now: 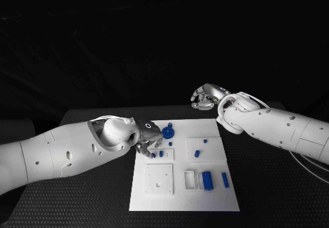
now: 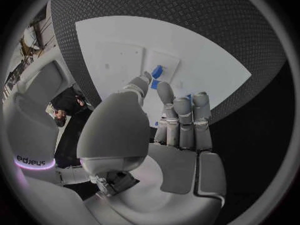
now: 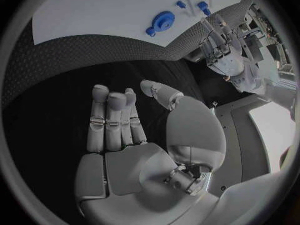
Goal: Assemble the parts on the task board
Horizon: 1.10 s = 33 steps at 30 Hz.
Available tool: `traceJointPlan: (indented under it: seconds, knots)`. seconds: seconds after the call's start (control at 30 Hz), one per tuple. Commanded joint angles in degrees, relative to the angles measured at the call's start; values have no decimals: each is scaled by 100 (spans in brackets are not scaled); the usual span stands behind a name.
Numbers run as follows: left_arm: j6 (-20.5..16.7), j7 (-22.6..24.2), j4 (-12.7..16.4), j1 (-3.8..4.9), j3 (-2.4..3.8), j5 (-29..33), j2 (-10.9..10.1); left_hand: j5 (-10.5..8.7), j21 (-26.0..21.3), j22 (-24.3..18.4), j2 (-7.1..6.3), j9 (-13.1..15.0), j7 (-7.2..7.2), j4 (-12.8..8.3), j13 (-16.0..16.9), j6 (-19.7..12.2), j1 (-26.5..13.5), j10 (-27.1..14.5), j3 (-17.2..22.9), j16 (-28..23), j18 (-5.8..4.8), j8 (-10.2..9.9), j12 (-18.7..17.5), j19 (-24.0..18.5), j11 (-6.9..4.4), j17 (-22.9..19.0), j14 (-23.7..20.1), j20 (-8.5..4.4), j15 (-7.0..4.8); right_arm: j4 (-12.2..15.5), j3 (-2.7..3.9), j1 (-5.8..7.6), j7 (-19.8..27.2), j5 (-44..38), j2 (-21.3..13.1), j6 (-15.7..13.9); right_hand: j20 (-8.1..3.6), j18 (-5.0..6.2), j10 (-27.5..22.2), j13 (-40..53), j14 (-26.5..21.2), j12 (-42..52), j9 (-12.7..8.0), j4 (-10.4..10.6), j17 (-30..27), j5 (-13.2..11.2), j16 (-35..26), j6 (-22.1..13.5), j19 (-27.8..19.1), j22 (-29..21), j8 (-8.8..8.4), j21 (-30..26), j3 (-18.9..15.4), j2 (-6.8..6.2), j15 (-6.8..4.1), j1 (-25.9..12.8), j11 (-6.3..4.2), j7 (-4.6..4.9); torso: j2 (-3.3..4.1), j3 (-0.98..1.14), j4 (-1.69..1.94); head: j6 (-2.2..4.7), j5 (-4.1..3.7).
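The white task board [image 1: 184,199] lies at the lower centre of the head view on the black table [image 1: 274,190]. The left hand [image 1: 145,142] hovers at the board's upper left edge, fingers loosely apart and grasping nothing. The right hand [image 1: 206,97] hangs beyond the board's top right corner, fingers released and empty. A blue gear [image 1: 168,132] sits near the board's top, blue pegs [image 1: 212,180] at its lower right.

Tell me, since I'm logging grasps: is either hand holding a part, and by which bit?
Nothing is held. The left hand and right hand show bare palms, fingers apart.
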Motion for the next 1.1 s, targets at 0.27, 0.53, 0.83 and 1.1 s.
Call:
traceJointPlan:
  seconds: [0.27, 0.53, 0.83, 1.1]
  knots:
    - [129, 68, -174, -70, 2, -33, 90, 18, -23, 99, 38, -51, 21, 368, 40, 25, 150, -26, -104, -46, -20, -53, -54, -4, 36, 20, -9, -578, 22, 16, 2, -2, 51, -12, 4, 29, -1, 80, -16, -11, 50, 36, 10, -23, 10, 14, -22, 3, 28, 11, -33, -30, -26, 20, 6, -23, 23, 48, -4, 2, 1, -9, -11]
    - [187, 116, -223, -142, 2, -24, 136, 37, -23, 104, 174, -60, 26, 398, 60, 61, 264, -33, -200, -50, -25, -35, -63, -15, 40, 29, -16, -571, 27, 20, 2, -2, 52, -12, 4, 29, -2, 80, -16, -12, 51, 37, 10, -24, 11, 14, -22, 3, 29, 12, -33, -30, -27, 20, 6, -23, 23, 48, -4, 3, 2, -14, -21]
    - [216, 130, -266, -160, 2, 0, 145, 47, -30, 105, 288, -71, 28, 401, 72, 82, 332, -52, -285, -63, -28, -29, -78, -33, 42, 32, -34, -567, 31, 21, 2, -2, 51, -13, 4, 31, -2, 80, -15, -14, 52, 39, 10, -25, 12, 15, -22, 3, 30, 13, -33, -31, -28, 21, 5, -23, 23, 48, -7, 2, 6, -10, -23]
    - [250, 152, -314, -211, 2, 15, 171, 55, -34, 108, 528, -87, 39, 406, 93, 130, 453, -56, -427, -67, -32, -12, -91, -53, 51, 42, -41, -561, 39, 22, 2, -2, 52, -14, 7, 30, -3, 80, -15, -16, 52, 41, 10, -25, 14, 15, -23, 2, 31, 15, -33, -32, -29, 22, 5, -23, 23, 48, -6, 1, 3, -18, -18]
